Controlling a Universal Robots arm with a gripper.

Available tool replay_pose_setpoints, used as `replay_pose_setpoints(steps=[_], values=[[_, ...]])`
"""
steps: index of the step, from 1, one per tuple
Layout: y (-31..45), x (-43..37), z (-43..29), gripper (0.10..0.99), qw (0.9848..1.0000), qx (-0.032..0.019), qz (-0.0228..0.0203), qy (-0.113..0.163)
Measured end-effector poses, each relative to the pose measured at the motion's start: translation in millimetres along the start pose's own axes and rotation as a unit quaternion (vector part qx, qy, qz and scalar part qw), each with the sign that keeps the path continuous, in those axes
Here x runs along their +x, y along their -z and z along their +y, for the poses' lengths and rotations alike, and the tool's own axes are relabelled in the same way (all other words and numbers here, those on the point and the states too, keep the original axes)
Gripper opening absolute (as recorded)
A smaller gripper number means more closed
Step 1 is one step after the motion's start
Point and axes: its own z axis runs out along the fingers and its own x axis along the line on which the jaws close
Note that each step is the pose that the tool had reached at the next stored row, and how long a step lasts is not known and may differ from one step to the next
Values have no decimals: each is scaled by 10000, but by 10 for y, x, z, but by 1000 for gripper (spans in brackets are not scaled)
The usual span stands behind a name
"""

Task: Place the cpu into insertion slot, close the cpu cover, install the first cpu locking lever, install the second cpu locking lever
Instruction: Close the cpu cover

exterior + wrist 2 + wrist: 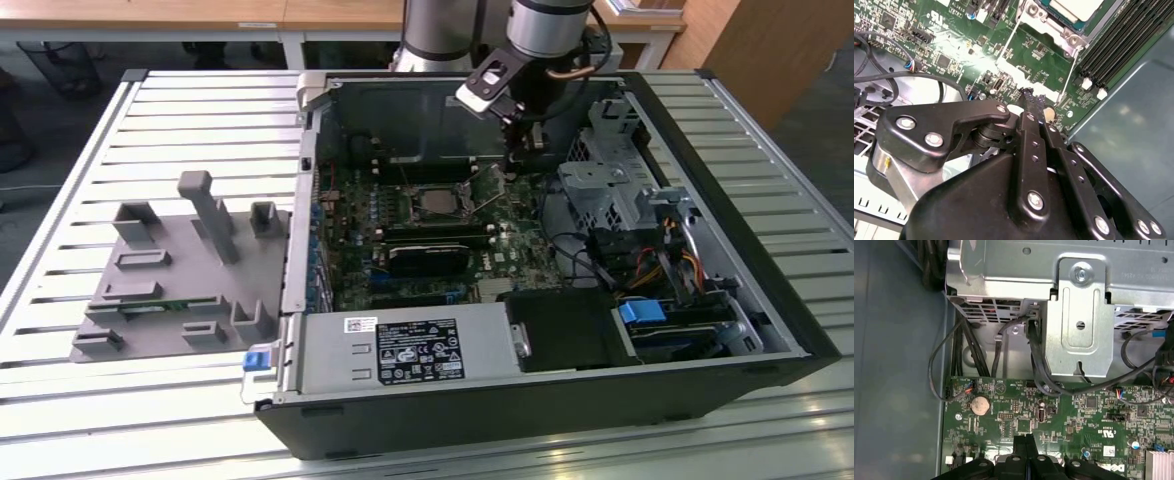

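Beside hand [523, 165]: drive cage [603, 192], cables [1035, 360]

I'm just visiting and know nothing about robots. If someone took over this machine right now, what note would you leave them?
Gripper: shut, nothing seen between its fingers, low over the green board beside the insertion slot.
Cpu: lying in the slot, with the cpu cover seemingly down around it.
Done: cpu placed.
Left: the locking levers stick out and look unlatched.
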Motion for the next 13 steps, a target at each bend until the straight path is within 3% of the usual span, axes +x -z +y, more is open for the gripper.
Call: replay_pose_setpoints(steps=[13], values=[[-50,6,97,106,10000,14,0,-1]])
